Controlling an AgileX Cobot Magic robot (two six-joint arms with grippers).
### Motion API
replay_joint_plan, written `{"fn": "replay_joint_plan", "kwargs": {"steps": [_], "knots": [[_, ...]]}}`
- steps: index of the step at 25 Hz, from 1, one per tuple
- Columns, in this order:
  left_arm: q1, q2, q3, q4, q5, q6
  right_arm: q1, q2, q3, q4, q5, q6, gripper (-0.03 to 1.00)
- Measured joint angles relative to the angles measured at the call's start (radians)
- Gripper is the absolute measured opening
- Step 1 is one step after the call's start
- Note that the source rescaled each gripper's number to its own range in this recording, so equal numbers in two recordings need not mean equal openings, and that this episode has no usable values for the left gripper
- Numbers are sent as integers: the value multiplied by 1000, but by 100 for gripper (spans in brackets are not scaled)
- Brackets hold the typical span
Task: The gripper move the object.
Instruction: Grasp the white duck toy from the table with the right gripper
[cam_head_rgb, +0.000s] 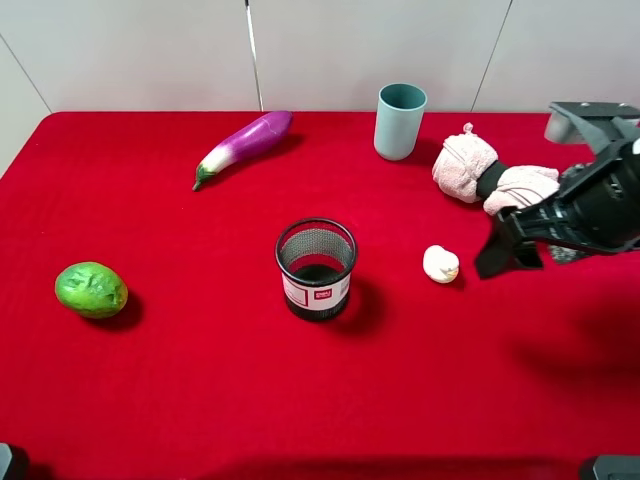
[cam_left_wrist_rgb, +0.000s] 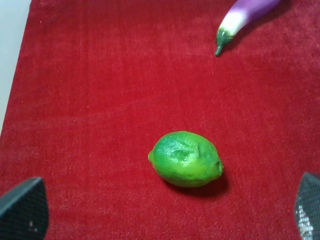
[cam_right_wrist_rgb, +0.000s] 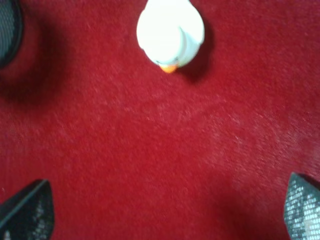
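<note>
My right claw (cam_head_rgb: 503, 252) hangs released, fingers spread wide, on the right of the mesh cup (cam_head_rgb: 316, 268). The cream-white object (cam_head_rgb: 440, 264) lies on the red worktop (cam_head_rgb: 200, 380) between that cup and my claw, touching neither. My left claw (cam_left_wrist_rgb: 165, 210) is released too.

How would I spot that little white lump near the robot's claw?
Find the black mesh cup in the middle of the red table. Just right of it lies the object. Unlike the pink towel behind, it is tiny, cream-white and garlic-shaped.
</note>
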Motion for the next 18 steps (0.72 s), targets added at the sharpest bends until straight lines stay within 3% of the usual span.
{"fn": "replay_joint_plan", "kwargs": {"steps": [18], "knots": [[0,0,0,0,0,0,0,248,-69,-29,-134,54,100]]}}
